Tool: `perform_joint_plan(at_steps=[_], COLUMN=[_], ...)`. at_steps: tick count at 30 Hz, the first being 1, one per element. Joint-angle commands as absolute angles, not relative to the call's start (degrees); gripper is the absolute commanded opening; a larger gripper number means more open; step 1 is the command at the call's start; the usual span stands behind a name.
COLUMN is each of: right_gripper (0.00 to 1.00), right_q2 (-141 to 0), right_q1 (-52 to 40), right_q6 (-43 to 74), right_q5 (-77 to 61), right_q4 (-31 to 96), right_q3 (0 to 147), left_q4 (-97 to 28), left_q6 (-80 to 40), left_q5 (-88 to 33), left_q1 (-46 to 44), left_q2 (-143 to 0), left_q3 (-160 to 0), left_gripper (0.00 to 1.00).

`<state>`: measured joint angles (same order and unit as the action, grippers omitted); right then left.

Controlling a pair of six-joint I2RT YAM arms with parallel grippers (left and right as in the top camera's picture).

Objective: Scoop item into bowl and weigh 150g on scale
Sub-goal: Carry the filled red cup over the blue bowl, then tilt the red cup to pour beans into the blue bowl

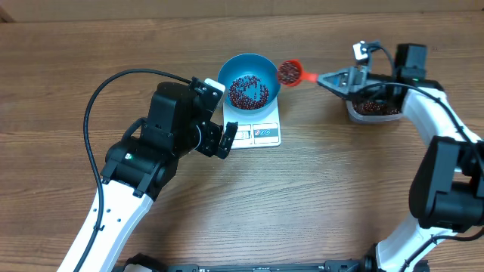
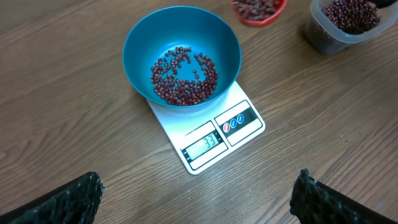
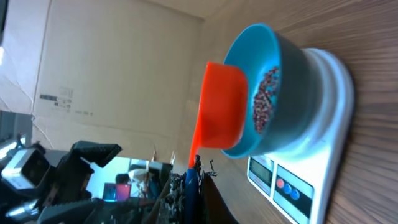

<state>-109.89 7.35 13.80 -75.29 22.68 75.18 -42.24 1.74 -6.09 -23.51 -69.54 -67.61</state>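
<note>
The blue bowl [image 1: 227, 72] stands on the white scale [image 1: 266, 133], with a thin layer of red-brown beans [image 2: 185, 78] on its bottom. My right gripper [image 1: 321, 78] is shut on the handle of a red scoop [image 1: 290, 72]. The scoop is full of beans and hangs level at the bowl's right rim. In the right wrist view the scoop [image 3: 221, 106] touches or nearly touches the bowl [image 3: 292, 93]. My left gripper [image 1: 227, 140] is open and holds nothing, close to the scale's left front corner. Its fingertips [image 2: 87, 193] frame bare table in front of the scale [image 2: 171, 124].
A clear plastic tub [image 1: 373, 108] of beans sits to the right of the scale, under my right arm; it also shows in the left wrist view [image 2: 348, 22]. The wooden table extends on all sides.
</note>
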Motion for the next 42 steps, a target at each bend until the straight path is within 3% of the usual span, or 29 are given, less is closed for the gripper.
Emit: perform_joint_plan(at_steps=[1, 10, 19, 42], right_gripper=[0.04, 0.04, 0.04, 0.04], right_q2=[-107.68, -107.68, -107.68, -107.68], right_q1=[4.64, -0.99, -3.84, -5.19], right_q6=[20.49, 21.06, 4.93, -38.48], right_q5=[-73.69, -66.43, -59.33, -58.92], right_q4=[19.05, 11.46, 10.35, 10.35], right_q3=[76.86, 76.86, 76.86, 76.86], left_q4=[-42.22, -42.22, -42.24, -42.22], left_q6=[2.81, 2.81, 2.81, 2.81], left_q5=[-7.07, -7.07, -7.07, -7.07], left_q1=[-23.27, -23.27, -23.27, -23.27], left_q2=[-70.02, -70.02, -70.02, -70.02], left_q3=[-67.59, -67.59, -67.59, -67.59], left_gripper=[1.0, 1.0, 1.0, 1.0])
